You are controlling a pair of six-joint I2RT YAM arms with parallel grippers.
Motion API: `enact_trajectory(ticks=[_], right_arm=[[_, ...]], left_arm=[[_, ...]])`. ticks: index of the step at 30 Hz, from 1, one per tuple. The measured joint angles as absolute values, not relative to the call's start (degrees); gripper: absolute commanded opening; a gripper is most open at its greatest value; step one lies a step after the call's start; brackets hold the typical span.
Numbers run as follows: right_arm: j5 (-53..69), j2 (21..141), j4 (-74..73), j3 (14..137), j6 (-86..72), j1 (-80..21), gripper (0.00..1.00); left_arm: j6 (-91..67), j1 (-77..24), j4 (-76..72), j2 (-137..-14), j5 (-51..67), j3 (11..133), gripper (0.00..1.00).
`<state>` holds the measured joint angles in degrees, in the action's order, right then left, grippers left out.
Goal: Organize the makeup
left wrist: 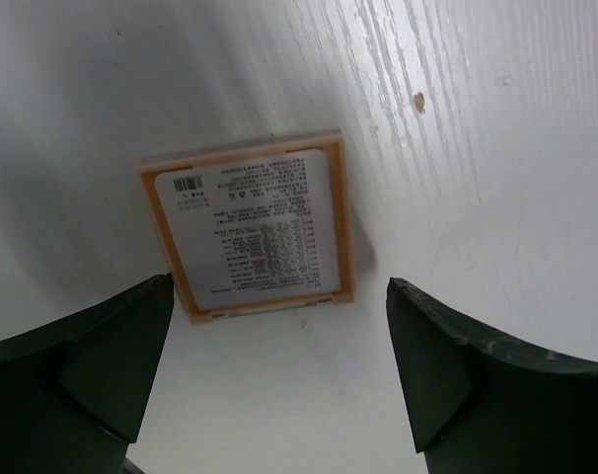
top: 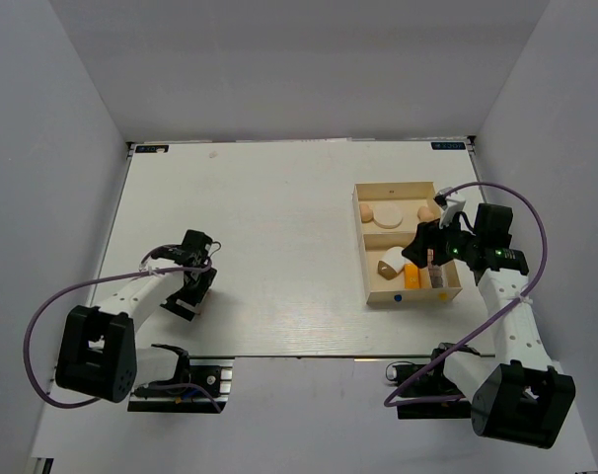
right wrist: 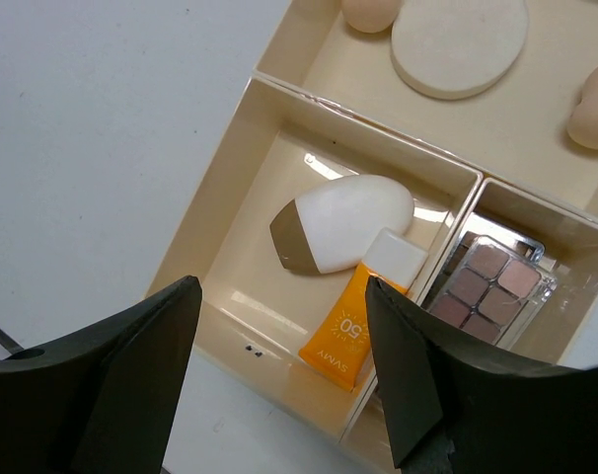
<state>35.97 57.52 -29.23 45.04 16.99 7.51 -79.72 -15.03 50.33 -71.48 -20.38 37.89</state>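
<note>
My left gripper (left wrist: 279, 367) is open just above the table, and the square pinkish compact (left wrist: 248, 229) lies label side up a little beyond its fingertips, untouched. My right gripper (right wrist: 281, 296) hangs open and empty over the plastic box (right wrist: 215, 207). Below it lie the white-and-brown teardrop bottle (right wrist: 343, 222) and the orange tube (right wrist: 363, 321) in one compartment. The brown eyeshadow palette (right wrist: 491, 286) is in the compartment beside them. The round cream puff (right wrist: 459, 44) and two peach egg sponges (right wrist: 373, 12) (right wrist: 595, 104) fill the far compartment.
The box (top: 363, 257) stands on the right half of the white table, with the right gripper (top: 417, 259) above its near side. The left gripper (top: 190, 286) is low at the left, near the front edge. Grey walls close in both sides.
</note>
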Motion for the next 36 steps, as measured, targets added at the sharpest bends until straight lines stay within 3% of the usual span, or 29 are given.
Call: enact_trajectory(ticks=[15, 17, 21, 26, 28, 31, 33, 34, 35, 36], right_arm=[[36.0, 57.9, -28.0, 44.1, 16.1, 7.9, 0.74], [36.0, 57.9, -28.0, 44.1, 15.9, 7.9, 0.74], [36.0, 57.9, -28.0, 44.1, 15.7, 7.9, 0.74], [35.9, 57.9, -28.0, 44.1, 15.5, 8.3, 0.72], [35.5, 57.9, -27.9, 44.1, 15.1, 8.3, 0.66], [34.0, 57.9, -26.7, 44.1, 13.8, 8.5, 0.51], [32.7, 58.0, -25.7, 44.1, 12.5, 8.6, 0.32], [32.2, 58.0, -25.2, 44.1, 12.0, 8.7, 0.32], [31.5, 58.1, -24.8, 44.1, 11.0, 8.8, 0.17], [30.8, 58.1, -24.3, 44.1, 10.5, 9.0, 0.10]], left_arm=[[-77.7, -9.2, 46.8, -74.5, -18.0, 36.8, 0.95], [-76.9, -8.9, 47.0, -75.2, -17.7, 37.1, 0.88], [-75.2, -8.6, 47.1, -75.2, -17.0, 37.2, 0.52], [-70.7, -8.8, 43.9, -75.2, -13.9, 38.3, 0.22], [-67.7, -9.5, 40.4, -75.3, -9.6, 40.5, 0.16], [-63.7, -11.5, 34.0, -76.5, -2.2, 46.0, 0.15], [-60.7, -13.5, 28.2, -78.9, 3.9, 50.7, 0.15], [-60.0, -14.5, 26.4, -80.4, 5.8, 52.9, 0.15], [-58.6, -16.2, 24.4, -82.5, 8.4, 55.7, 0.15], [-57.4, -18.2, 22.1, -85.2, 11.1, 59.0, 0.15]])
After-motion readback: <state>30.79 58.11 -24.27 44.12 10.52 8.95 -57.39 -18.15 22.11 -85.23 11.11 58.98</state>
